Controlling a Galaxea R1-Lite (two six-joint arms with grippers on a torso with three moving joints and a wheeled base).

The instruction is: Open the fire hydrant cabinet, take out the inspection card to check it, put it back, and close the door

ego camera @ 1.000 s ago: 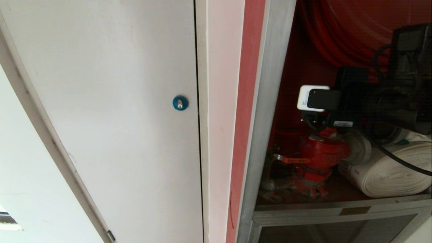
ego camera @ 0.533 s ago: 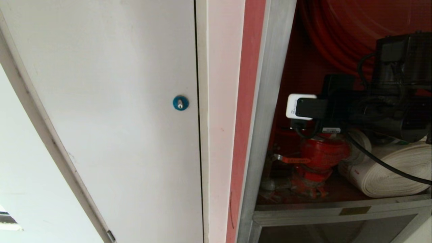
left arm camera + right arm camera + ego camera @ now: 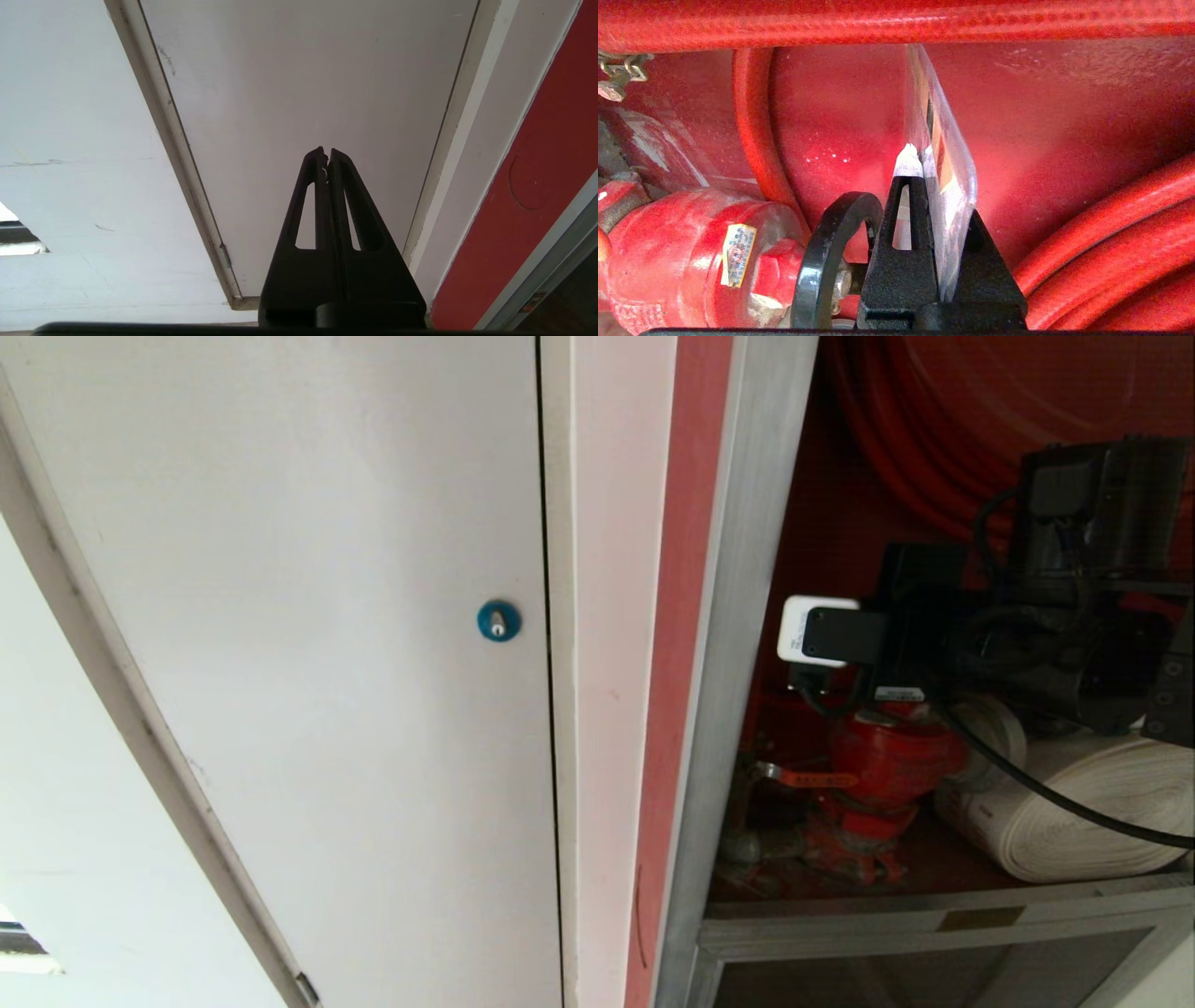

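The fire hydrant cabinet [image 3: 738, 616] stands open, its red inside showing. My right arm [image 3: 1027, 635] reaches into it, just above the red valve [image 3: 887, 761]. In the right wrist view my right gripper [image 3: 920, 151] is shut on the inspection card [image 3: 952, 186], a glossy pale card seen edge-on and sticking out past the fingertips. The card hangs above and beside the valve [image 3: 691, 261] and its black handwheel [image 3: 817, 252]. The cabinet's door is out of view. My left gripper [image 3: 325, 151] is parked, shut and empty, facing the white door [image 3: 303, 84].
A rolled white hose [image 3: 1074, 812] lies right of the valve on the cabinet floor. Red hose coils [image 3: 1111, 224] fill the space around the gripper. A plain white door [image 3: 327, 616] with a blue lock [image 3: 499, 621] is on the left. A lower glass door [image 3: 934, 975] sits below.
My right arm has moved left and a little lower inside the cabinet, closer to the valve, still holding the card. The left arm has not moved.
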